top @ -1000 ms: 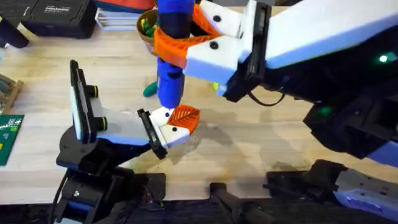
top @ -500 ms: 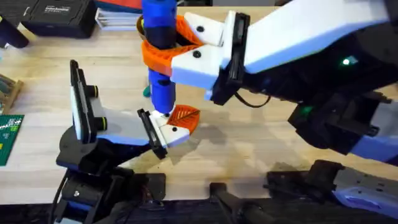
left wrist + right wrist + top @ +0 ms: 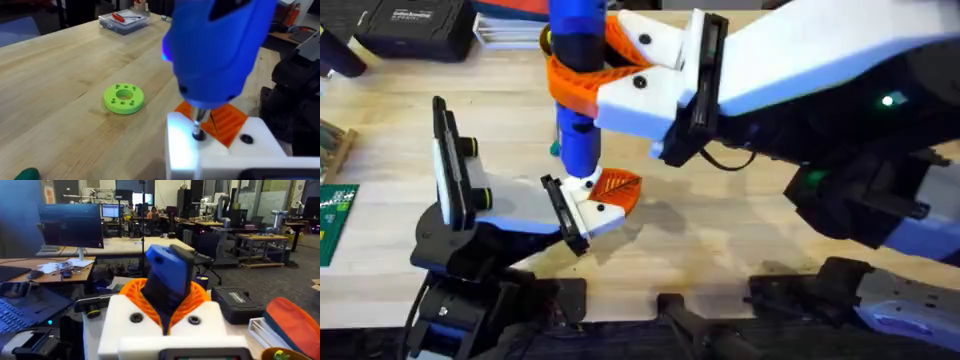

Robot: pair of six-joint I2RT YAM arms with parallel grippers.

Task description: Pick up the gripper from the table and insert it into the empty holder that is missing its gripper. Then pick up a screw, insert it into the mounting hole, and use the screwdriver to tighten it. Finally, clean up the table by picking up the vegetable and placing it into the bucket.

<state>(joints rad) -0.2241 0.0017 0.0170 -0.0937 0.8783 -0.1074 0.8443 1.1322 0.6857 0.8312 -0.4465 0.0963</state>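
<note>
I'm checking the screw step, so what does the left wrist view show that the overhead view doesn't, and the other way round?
Left wrist alone: the screwdriver's metal tip meeting the white holder, and a lime-green disc.
Overhead alone: the right gripper clamped round the screwdriver, plus the bucket's rim.
Both: the screwdriver upright over the holder, and the orange gripper seated in it.

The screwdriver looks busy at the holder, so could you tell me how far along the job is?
Done: the orange gripper sits in the white holder. In hand: the right gripper holds the blue screwdriver upright, its tip on the holder's top. Left: the green vegetable lies on the table, not in the bucket.
</note>
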